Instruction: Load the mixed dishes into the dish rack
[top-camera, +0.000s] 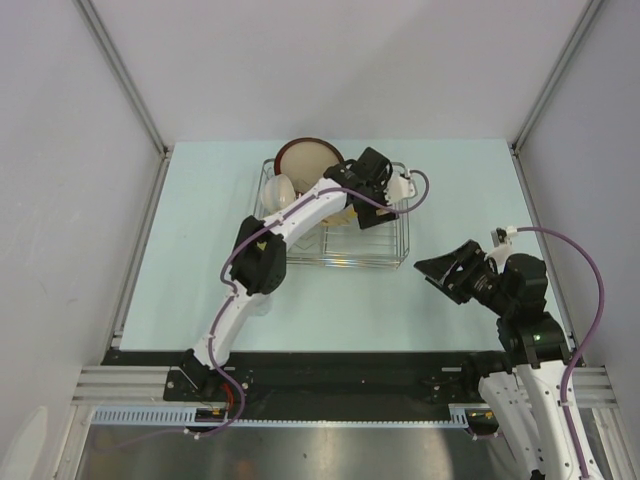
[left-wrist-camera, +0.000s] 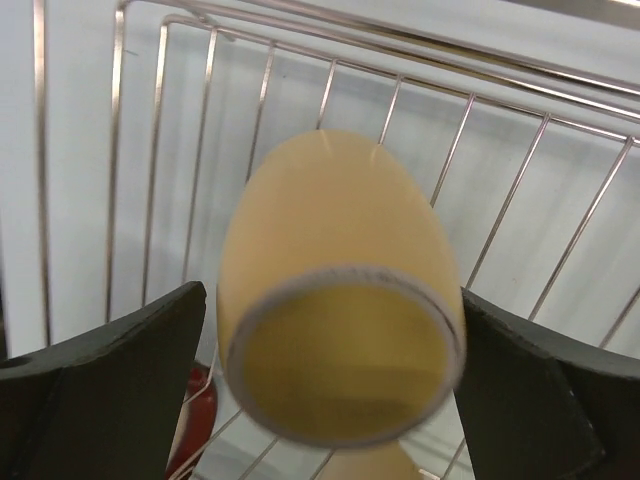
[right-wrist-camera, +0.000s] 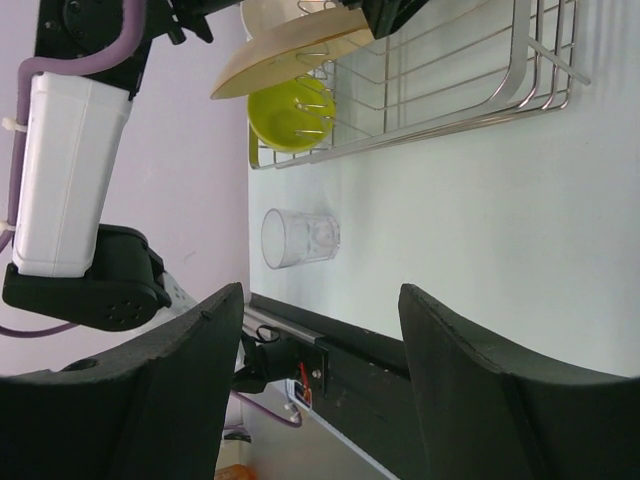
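A pale mint-green flat worktop (top-camera: 190, 230) sits between plain white walls (top-camera: 330, 60) and aluminium corner posts (top-camera: 120, 72). At its near edge run a black strip (top-camera: 350, 360), a ribbed aluminium rail (top-camera: 120, 383) and a brushed steel sheet (top-camera: 330, 455).

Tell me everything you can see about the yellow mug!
The mug is tan-yellow and smooth, like glazed ceramic, with a paler ring round its closed base. That base faces the left wrist camera, slightly blurred. No handle shows. It sits between the two dark fingers of the left tool, over the wires of the dish rack. The fingers are not pressing on it.
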